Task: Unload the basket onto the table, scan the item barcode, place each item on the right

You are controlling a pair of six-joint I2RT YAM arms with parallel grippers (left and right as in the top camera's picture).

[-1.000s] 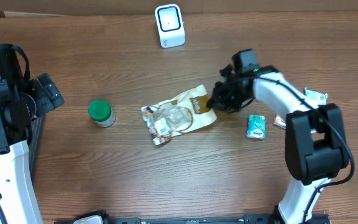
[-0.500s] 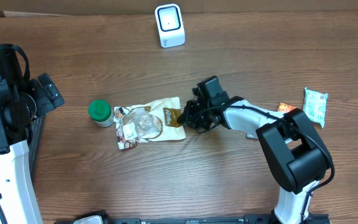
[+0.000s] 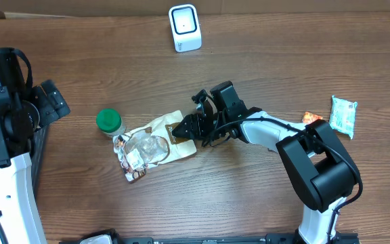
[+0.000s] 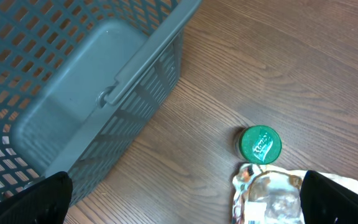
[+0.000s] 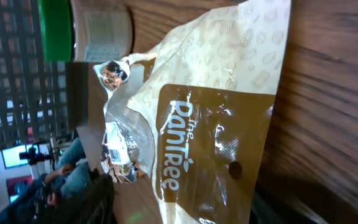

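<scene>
The snack bag (image 3: 153, 146) lies flat at mid-table, its crumpled end just beside the green-lidded jar (image 3: 110, 123) and well apart from the white scanner (image 3: 185, 28). We see the right gripper (image 3: 187, 120) at its brown end, jaws parted, clasping nothing; the left gripper (image 4: 182, 199) hangs wide open near the basket (image 4: 73, 81). A careless regrasp could shove the slick bag into the jar and topple it

The right pincer (image 3: 187, 115), jaws apart, meets the snack bag (image 3: 147, 144) lying just beside a green-lidded jar (image 3: 109, 122).
</scene>
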